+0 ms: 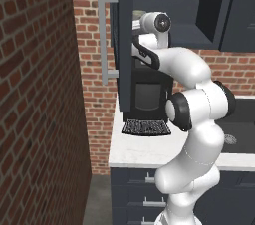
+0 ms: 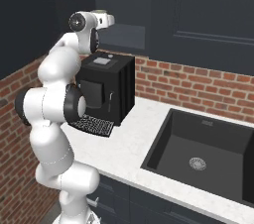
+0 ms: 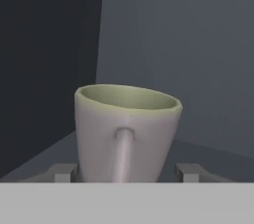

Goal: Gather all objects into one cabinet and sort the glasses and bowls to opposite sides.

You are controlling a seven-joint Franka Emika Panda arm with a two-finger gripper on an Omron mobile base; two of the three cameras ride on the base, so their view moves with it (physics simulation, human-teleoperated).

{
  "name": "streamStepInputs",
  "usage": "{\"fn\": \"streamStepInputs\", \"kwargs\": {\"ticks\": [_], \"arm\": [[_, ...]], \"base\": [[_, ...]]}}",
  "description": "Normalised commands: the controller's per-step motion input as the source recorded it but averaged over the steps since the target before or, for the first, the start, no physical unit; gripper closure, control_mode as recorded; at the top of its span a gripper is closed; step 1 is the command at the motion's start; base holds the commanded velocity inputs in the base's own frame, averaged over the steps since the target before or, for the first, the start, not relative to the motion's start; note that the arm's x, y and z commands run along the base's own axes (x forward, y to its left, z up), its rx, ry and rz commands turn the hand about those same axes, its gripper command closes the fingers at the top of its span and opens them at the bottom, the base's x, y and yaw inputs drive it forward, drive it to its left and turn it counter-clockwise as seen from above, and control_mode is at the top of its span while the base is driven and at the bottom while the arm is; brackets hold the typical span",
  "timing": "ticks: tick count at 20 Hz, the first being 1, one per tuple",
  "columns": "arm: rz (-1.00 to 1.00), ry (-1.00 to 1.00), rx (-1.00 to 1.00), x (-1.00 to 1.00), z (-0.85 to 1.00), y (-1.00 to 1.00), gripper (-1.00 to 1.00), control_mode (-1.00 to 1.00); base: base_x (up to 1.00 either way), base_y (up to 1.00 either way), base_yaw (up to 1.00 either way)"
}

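**Mug pinched inside the wall cabinet**

Dark slate cabinet (image 1: pixel 169 5) walls are surrounding the gripper (image 3: pixel 126 172), which is pinching a pale mug (image 3: pixel 126 131) between its fingertips (image 3: pixel 63 172). Below, a black coffee machine (image 2: pixel 106 86) is sitting on the white bench (image 2: pixel 131 143).

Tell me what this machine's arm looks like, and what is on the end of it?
The glossy white arm is built of rounded, bulging segments joined by dark black bands at the joints. Its top link ends in a round dark cap with a small light centre. A black curved trim runs along the upper segment. No loose cables or markings show. The pincer has two small grey blocky fingertips.
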Motion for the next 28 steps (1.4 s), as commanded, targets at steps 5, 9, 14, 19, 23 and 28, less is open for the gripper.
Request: {"fn": "streamStepInputs", "kwargs": {"ticks": [5, 9, 14, 19, 23, 28], "arm": [[0.0, 0.0, 0.02, 0.0, 0.0, 0.0, 1.0, -1.0], [0.0, 0.0, 0.02, 0.0, 0.0, 0.0, 1.0, -1.0], [0.0, 0.0, 0.0, 0.0, 0.0, 0.0, 1.0, -1.0], [0.0, 0.0, 0.02, 0.0, 0.0, 0.0, 1.0, -1.0], [0.0, 0.0, 0.02, 0.0, 0.0, 0.0, 1.0, -1.0], [0.0, 0.0, 0.02, 0.0, 0.0, 0.0, 1.0, -1.0]], "base": [[0.0, 0.0, 0.0], [0.0, 0.0, 0.0], [0.0, 0.0, 0.0], [0.0, 0.0, 0.0], [0.0, 0.0, 0.0], [0.0, 0.0, 0.0]]}}
